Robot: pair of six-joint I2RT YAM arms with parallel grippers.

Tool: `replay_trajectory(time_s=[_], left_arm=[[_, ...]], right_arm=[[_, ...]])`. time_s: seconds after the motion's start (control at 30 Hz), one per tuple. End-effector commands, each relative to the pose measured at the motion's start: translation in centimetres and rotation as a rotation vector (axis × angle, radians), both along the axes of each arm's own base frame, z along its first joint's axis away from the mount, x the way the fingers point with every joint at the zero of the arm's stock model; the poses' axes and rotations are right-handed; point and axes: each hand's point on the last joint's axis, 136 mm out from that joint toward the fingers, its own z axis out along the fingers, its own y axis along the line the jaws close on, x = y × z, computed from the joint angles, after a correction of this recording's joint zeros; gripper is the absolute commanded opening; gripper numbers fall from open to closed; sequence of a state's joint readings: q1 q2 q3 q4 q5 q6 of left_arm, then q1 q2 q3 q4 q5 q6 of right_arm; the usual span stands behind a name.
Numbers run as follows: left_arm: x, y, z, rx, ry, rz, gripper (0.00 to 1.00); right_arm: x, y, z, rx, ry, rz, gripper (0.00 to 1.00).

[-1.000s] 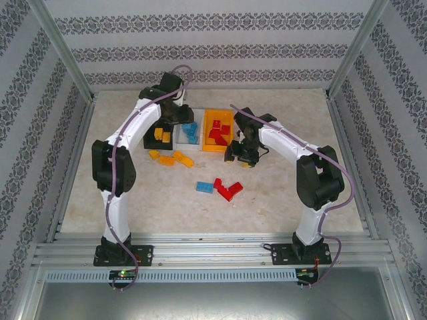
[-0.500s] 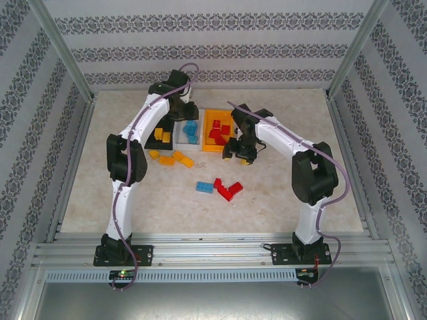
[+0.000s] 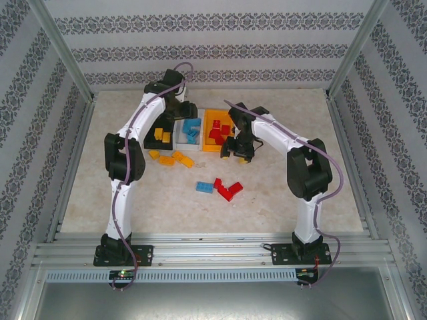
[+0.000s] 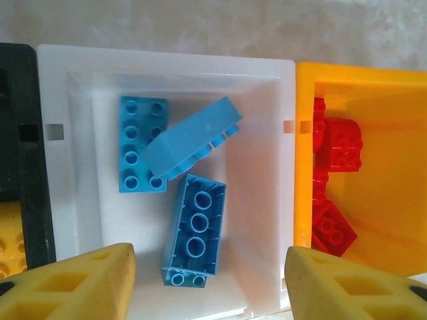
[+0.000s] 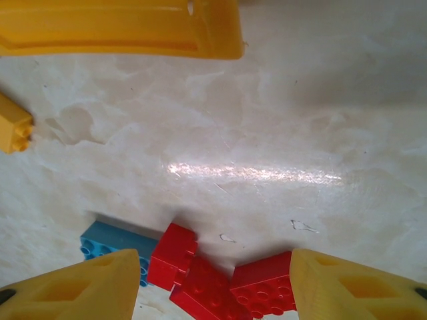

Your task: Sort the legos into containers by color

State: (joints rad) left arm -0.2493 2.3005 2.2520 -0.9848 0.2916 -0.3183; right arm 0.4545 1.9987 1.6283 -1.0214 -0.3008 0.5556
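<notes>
Three blue legos (image 4: 197, 230) are lying in the white bin (image 4: 267, 167), one tipped across another. The left gripper (image 4: 210, 285) hangs right over that bin with its yellow fingers (image 4: 67, 283) spread wide, nothing between them. Touching the white bin's right side, the orange bin (image 4: 387, 200) has red legos (image 4: 339, 143) in it. Nearer than the white bin and off to its right, the right gripper (image 5: 207, 287) is also spread and empty, above some loose red bricks (image 5: 260, 290) and one blue brick (image 5: 110, 243) on the table (image 5: 267, 133).
</notes>
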Motion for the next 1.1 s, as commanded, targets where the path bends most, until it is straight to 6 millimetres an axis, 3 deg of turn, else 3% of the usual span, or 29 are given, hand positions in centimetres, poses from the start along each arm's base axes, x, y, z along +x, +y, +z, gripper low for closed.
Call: replay_trajectory(time_s=[0.0, 0.27, 0.47, 0.73, 0.87, 1.07], left_arm=[[-0.5, 0.8, 0.5, -0.015, 0.019, 0.013, 0.62], [-2.0, 1.4, 1.3, -0.007, 0.026, 0.002, 0.63], [-3.9, 2.0, 1.7, 0.008, 0.036, -0.01, 0.64], [-6.4, 2.6, 1.6, 0.015, 0.051, -0.004, 0.66], [-7.6, 3.0, 1.5, 0.021, 0.06, 0.0, 0.66], [-9.0, 3.5, 1.5, 0.031, 0.061, 0.009, 0.67]], right_arm=[[-2.2, 0.4, -0.4, -0.026, 0.035, 0.134, 0.62], [-7.7, 2.8, -1.8, -0.066, 0.052, 0.438, 0.64], [-10.5, 3.6, -4.3, -0.192, 0.053, 0.593, 0.64], [-10.6, 3.4, -6.4, -0.264, 0.034, 0.575, 0.6], [-10.5, 3.3, -6.6, -0.27, 0.026, 0.57, 0.54], [-11.1, 3.2, -6.1, -0.263, 0.017, 0.581, 0.57]])
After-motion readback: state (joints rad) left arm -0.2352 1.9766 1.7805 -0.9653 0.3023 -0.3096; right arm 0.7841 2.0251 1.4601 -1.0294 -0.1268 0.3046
